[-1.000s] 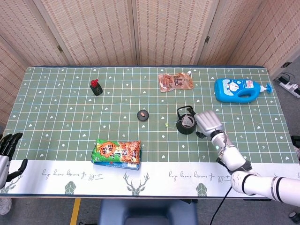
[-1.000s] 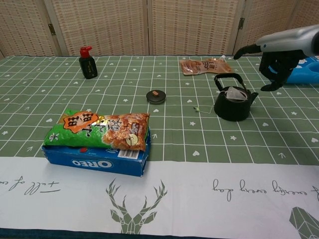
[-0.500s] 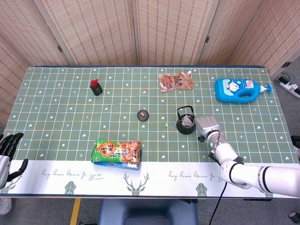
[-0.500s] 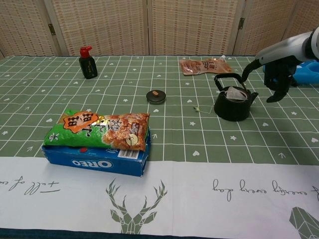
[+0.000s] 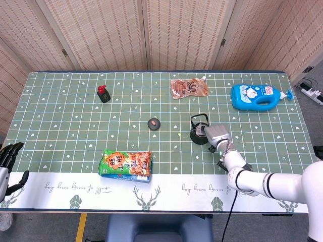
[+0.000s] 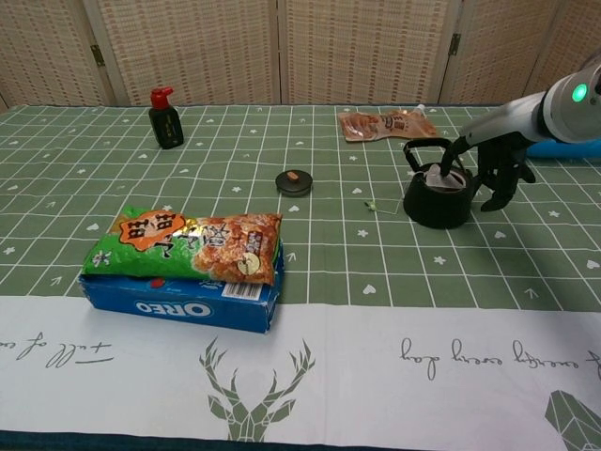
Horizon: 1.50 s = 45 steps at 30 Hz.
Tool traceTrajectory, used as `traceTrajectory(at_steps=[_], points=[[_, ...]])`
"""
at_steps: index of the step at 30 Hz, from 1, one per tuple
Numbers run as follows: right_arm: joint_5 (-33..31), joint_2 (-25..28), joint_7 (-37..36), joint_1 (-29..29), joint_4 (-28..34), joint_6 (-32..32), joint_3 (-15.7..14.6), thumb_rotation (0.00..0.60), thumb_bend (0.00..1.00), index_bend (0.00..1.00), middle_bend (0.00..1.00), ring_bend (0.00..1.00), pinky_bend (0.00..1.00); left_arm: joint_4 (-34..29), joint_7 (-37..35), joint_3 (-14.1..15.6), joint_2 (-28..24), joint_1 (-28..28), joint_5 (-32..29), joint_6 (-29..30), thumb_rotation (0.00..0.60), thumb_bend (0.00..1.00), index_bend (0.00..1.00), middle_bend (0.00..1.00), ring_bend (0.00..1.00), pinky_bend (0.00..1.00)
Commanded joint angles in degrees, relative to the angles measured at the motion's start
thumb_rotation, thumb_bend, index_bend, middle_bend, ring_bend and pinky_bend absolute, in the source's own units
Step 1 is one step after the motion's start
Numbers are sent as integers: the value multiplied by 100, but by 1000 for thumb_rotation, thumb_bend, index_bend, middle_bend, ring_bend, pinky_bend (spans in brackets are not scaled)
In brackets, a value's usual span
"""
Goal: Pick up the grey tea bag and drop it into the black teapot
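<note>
The right hand is seen beside the squat black cast-iron teapot, fingers spread and holding nothing. The pale grey tea bag lies in the open mouth. It should be pushed down into the teapot.

I'm seeing the black teapot showing a dull, matt dark finish, the grey tea bag in it looking like thin pale paper or mesh. My right hand is showing matt black fingers under a glossy silver arm shell. The snack bag is gleaming like shiny plastic film; the tablecloth is looking smooth and matt
</note>
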State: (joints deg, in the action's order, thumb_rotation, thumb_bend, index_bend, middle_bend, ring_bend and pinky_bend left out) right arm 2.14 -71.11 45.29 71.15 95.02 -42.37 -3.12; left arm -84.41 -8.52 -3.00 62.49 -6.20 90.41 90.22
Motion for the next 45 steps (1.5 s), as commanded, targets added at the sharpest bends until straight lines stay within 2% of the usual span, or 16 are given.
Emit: traceTrajectory(at_steps=[1,12,19,26,29,32,35,36,39,42,44,45], points=[[7,-47,-44,34,-53,38,-30,600,336,150,775,765,577,3,-20,-2,-9,3,2,7,600,401,8,67,78,11],[-216,-488,-70,217,-584,266,-308,600,336,171,775,763,577,-6,-78,-12,-32,22,7,54,600,400,13,67,77,11],[-260,-537,-119,296,-627,270,-376,600,337,180,776,763,577,0,-112,-18,-43,28,1,64,600,401,14,67,78,11],[693,504,-547,94,886,-661,-123,600,336,180,773,763,577,15,-19,-30,-15,5,-28,13,600,401,14,67,78,11],[1228,928,-622,-102,1596,-1294,-122,600,337,180,766,750,576,11,75,-25,14,-3,-21,2,600,401,14,67,79,11],[2047,1236,-619,-461,2309,-2190,-235,600,336,180,734,720,559,4,169,-29,43,2,-13,25,600,401,14,67,78,11],[3284,1335,-580,-1104,2847,-3382,-542,600,337,157,641,673,519,-4,252,-37,70,2,-28,25,600,401,14,67,78,11],[3861,1288,-527,-1438,2946,-3915,-732,600,337,142,600,653,498,-6,288,-40,82,1,-35,24,600,401,14,67,78,11],[5263,1004,-444,-2358,2829,-5126,-1232,600,337,89,430,495,389,-14,388,-35,113,-3,-33,11,600,401,15,67,78,11],[6326,708,-676,-3210,2318,-5861,-1613,600,336,38,239,326,222,-24,490,-19,144,-11,-16,-6,600,401,15,67,78,11],[6716,581,-922,-3656,1928,-6122,-1760,600,337,4,99,203,84,-34,531,-14,154,-17,-11,-22,600,401,15,67,76,11],[6860,522,-1088,-3868,1718,-6234,-1796,600,337,1,61,167,43,-35,545,-15,158,-20,-11,-24,600,401,15,67,74,11]])
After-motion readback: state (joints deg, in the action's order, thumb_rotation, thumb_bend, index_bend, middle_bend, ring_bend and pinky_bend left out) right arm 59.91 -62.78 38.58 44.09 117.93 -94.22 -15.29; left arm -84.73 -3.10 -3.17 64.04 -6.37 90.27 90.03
